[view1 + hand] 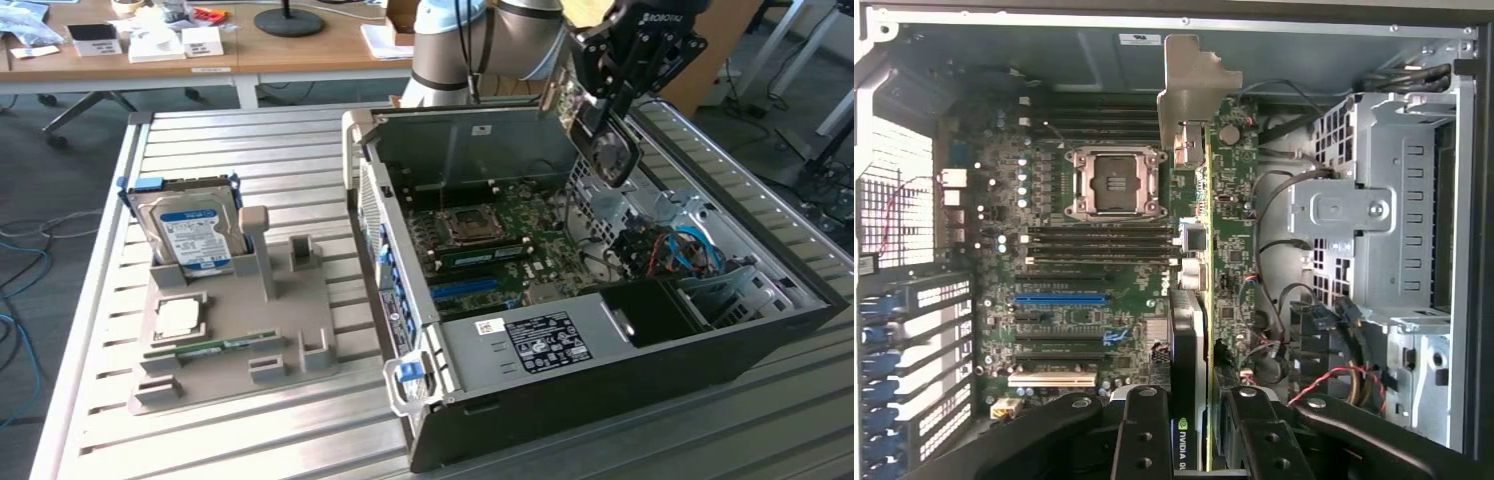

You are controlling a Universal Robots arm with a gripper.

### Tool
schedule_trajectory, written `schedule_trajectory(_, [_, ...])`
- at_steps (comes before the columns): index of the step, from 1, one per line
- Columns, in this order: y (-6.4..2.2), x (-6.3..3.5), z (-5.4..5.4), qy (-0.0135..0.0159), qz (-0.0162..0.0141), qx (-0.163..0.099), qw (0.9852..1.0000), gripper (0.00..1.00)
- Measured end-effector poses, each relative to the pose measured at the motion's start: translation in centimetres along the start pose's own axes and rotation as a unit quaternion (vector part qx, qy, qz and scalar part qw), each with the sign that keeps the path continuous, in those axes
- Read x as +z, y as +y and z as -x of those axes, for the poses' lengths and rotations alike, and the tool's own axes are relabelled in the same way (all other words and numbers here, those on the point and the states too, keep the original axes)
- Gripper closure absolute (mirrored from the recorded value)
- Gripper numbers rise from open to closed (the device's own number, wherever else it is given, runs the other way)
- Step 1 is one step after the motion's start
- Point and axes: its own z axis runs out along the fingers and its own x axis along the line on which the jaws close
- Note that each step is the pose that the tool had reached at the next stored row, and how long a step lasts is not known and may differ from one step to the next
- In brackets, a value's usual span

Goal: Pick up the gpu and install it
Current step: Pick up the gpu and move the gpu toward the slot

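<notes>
Looking at this one, the gripper (603, 100) is clamped on the gpu (613, 150), one finger on each flat face, so the card isn't over on the parts tray, it's up in the air above the open pc case (747, 345), toward the exterior view's right end of it. The relation that matters, I'd say: the card lies roughly level across the fingertips, long axis running sideways to the downward-pointing gripper, a bit tilted in the exterior view. From the wrist view you see the gpu (1194, 330) edge-on between the two fingers (1144, 430), with its silver bracket (1194, 80) at the far end, furthest from the gripper (1196, 400). Behind it is the motherboard (1004, 200), and the card's thin edge lines up between the cpu socket (1109, 183) and the metal drive cage (1364, 210). The blue slot (1059, 297) sits off to the socket side of the card, not in line with it. It looks clear of the board, though I can't tell how far above it hangs. Only one arm here, so no question about which is nearer. Counts: one gpu, one case, one socket, one blue slot, and on the gray tray (287, 310) one hard drive (194, 225), one loose cpu chip (178, 318) and one memory stick (214, 347).
</notes>
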Motion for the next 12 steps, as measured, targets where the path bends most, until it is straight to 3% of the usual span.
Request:
schedule_trajectory(5, [0.03,0.02,0.92,0.0000,0.0000,0.000,1.0000,0.73])
schedule_trajectory(12, [0.03,0.03,1.09,0.0000,0.0000,0.000,1.0000,0.73])
